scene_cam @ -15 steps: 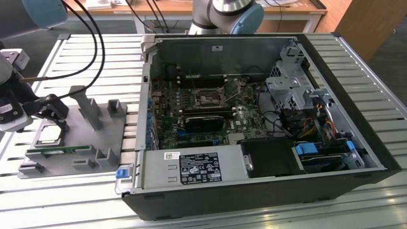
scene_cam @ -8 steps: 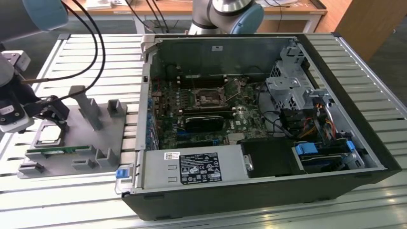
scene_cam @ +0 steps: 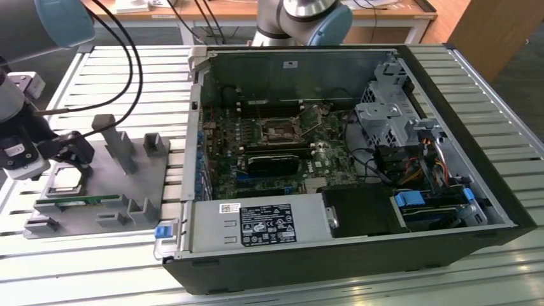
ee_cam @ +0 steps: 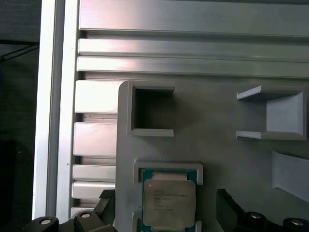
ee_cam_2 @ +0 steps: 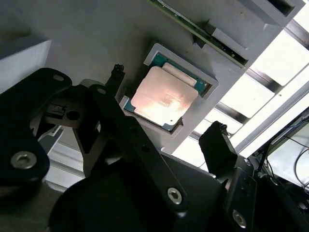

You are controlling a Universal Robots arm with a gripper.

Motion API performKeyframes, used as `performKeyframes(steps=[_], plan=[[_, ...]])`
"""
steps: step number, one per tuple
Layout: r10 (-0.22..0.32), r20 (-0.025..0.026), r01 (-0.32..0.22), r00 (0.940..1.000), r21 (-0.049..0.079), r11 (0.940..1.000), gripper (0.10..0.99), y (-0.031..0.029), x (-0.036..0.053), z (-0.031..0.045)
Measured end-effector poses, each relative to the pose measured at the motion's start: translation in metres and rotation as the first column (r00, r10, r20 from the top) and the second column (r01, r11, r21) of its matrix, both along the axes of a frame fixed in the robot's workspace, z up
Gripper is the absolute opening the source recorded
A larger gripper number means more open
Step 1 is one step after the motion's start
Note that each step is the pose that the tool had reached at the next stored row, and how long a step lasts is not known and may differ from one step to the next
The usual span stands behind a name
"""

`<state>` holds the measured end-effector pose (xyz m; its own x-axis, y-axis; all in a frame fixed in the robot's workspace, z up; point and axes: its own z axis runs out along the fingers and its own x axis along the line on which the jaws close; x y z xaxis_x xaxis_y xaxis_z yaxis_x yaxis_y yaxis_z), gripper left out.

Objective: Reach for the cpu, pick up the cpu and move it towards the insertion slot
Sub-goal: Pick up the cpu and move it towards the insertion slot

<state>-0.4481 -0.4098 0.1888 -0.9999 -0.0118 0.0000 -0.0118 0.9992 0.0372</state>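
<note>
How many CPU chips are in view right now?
1. The flat square silvery-topped cpu lies in its pocket on the grey fixture plate, flanked by the open black pincer. The metal-framed insertion slot in the computer case looks empty, though dimly seen.

The cpu (ee_cam: 169,205) lies flat in a framed pocket near an edge of the grey fixture plate (ee_cam: 217,116). The gripper (ee_cam: 164,195) straddles it, fingers (ee_cam: 107,200) spread to either side, not touching. An empty square pocket (ee_cam: 152,111) sits at the plate's corner.

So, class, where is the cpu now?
The cpu sits in a pocket of the grey tray at the exterior view's left, under the open hand.
</note>
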Motion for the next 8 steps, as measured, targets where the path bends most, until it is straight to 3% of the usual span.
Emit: performKeyframes(steps=[3, 4, 8], plan=[[0.000, 0.0001, 0.000, 1.0000, 0.000, 1.0000, 0.890, 0.0005, 0.0000, -0.0035], [0.000, 0.0001, 0.000, 1.0000, 0.000, 1.0000, 0.820, 0.0007, 0.0000, -0.0042], [0.000, 0.0000, 0.000, 1.0000, 0.000, 1.0000, 0.804, 0.0008, -0.0001, -0.0060]])
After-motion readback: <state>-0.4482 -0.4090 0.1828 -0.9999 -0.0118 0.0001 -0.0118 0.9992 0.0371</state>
